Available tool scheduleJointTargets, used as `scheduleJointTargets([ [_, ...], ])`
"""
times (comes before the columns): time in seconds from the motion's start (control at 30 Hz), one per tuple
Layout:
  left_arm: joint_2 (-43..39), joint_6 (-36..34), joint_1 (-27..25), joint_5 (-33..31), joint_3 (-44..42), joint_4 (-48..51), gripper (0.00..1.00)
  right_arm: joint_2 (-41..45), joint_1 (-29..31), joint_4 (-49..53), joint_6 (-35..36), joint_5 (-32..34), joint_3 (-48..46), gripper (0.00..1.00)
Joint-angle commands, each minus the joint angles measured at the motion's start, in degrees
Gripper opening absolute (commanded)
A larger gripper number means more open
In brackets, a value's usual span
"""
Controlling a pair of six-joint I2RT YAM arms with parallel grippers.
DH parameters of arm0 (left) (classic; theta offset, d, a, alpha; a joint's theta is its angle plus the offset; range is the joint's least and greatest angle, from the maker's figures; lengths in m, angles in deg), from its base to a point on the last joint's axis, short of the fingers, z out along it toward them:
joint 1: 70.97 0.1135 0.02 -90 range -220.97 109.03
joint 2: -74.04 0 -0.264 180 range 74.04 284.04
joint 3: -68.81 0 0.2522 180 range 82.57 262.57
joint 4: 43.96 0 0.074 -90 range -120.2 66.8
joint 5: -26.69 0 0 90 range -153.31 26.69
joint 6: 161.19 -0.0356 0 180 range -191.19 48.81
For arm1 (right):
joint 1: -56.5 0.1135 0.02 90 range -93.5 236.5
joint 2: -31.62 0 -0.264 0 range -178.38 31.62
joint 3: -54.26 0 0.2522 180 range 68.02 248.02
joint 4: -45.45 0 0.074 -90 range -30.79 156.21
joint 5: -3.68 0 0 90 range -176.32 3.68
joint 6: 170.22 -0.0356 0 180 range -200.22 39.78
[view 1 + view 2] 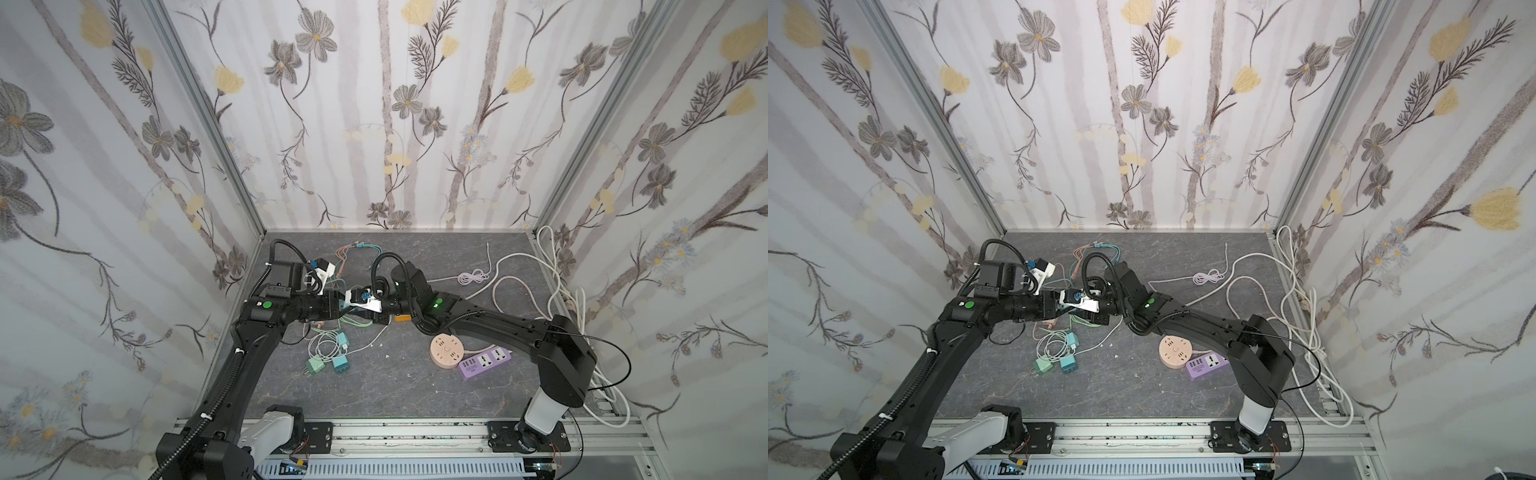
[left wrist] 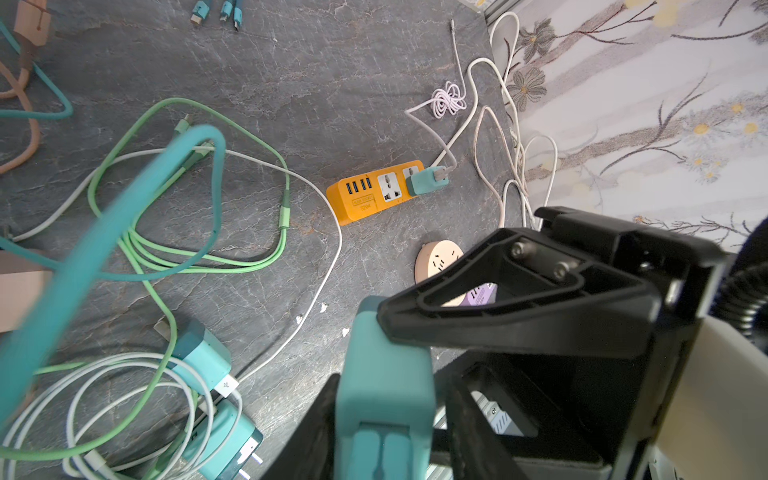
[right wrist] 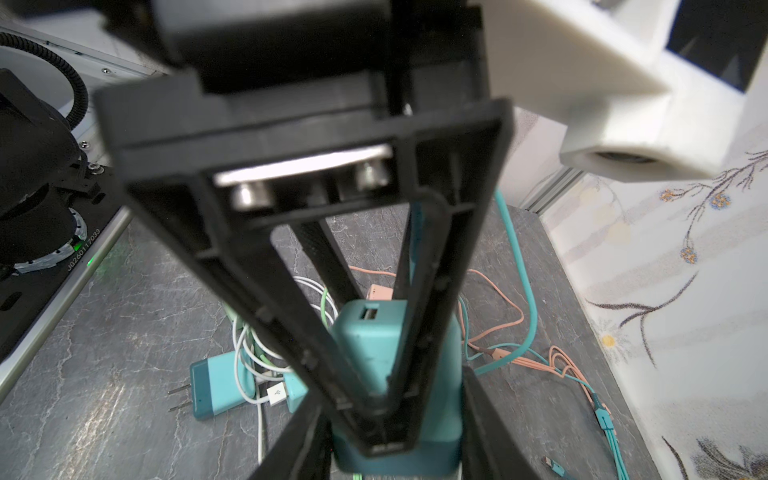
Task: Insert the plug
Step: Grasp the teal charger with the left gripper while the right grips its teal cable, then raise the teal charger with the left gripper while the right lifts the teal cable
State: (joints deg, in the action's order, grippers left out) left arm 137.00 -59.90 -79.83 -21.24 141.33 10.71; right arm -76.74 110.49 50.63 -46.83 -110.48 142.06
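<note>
Backdrop: floral-papered booth, slate-grey tabletop (image 1: 395,386) strewn with cables.
Right gripper (image 3: 374,415): partly closed, clamped on teal adapter (image 3: 365,345), held above mid-table.
Left gripper (image 2: 388,424): jaws narrow, flanking same adapter; contact not resolvable.
Handling: likely light, rigid, smooth plastic; teal cable attached, so possible cable drag. Best gripped on flat sides, prong end left free. Prongs not visible.
Likely target: orange strip (image 2: 365,199), well apart from adapter; one socket free beside plugged-in charger (image 2: 424,183).

Both arms folded inward, left claw (image 2: 388,390) and right claw (image 3: 392,399) tip to tip, jaws partly closed.
</note>
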Motion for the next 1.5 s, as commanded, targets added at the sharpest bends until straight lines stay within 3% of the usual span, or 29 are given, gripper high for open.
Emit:
scheduleJointTargets([
  [0.0,-0.18,-0.24,-0.10,4.03,-0.19,-0.85,0.22,0.24,0.23,-4.69,-0.86,-0.97,0.67,0.34],
  [0.1,-0.53,1.03,-0.10,3.03,-0.15,-2.43,0.03,0.49,0.17,-3.82,-0.71,-1.54,0.49,0.36],
  [0.13,-0.56,1.63,-0.10,2.31,0.18,-2.68,0.00,0.64,0.19,-3.51,-1.24,-1.71,0.40,0.40],
  [0.27,-0.14,5.17,-0.10,1.09,4.27,-1.34,0.00,1.30,-1.24,-5.58,-9.32,-2.07,-1.10,0.78],
  [0.33,-0.27,6.93,-0.10,1.58,6.92,-0.96,0.00,1.39,-2.14,-10.90,-15.59,0.99,-3.30,0.85],
  [0.5,-0.31,9.04,-0.10,3.64,15.37,0.55,0.00,-0.79,-4.83,-19.48,-26.91,2.36,-6.25,0.89],
  [0.77,2.89,14.68,-0.10,11.53,30.14,-2.29,0.00,-11.62,-5.05,-27.87,-32.36,0.02,-0.04,0.90],
  [1.1,9.02,15.67,-0.01,14.88,46.35,1.61,0.00,-22.50,-5.35,-33.30,-41.86,2.48,7.63,0.90],
  [1.2,10.32,15.92,0.07,15.82,48.55,1.54,0.00,-23.30,-5.14,-33.46,-43.49,5.50,6.05,0.85],
  [1.23,10.56,16.08,0.07,16.15,49.30,1.51,0.00,-23.48,-5.22,-33.35,-43.73,6.17,5.50,0.79],
  [1.37,10.37,16.12,0.33,16.73,50.92,1.29,0.00,-23.51,-5.31,-34.19,-45.09,8.18,4.12,0.37],
  [1.47,9.70,15.75,0.60,15.53,50.45,1.17,0.00,-20.91,-6.35,-32.64,-48.76,7.51,5.39,0.15],
])
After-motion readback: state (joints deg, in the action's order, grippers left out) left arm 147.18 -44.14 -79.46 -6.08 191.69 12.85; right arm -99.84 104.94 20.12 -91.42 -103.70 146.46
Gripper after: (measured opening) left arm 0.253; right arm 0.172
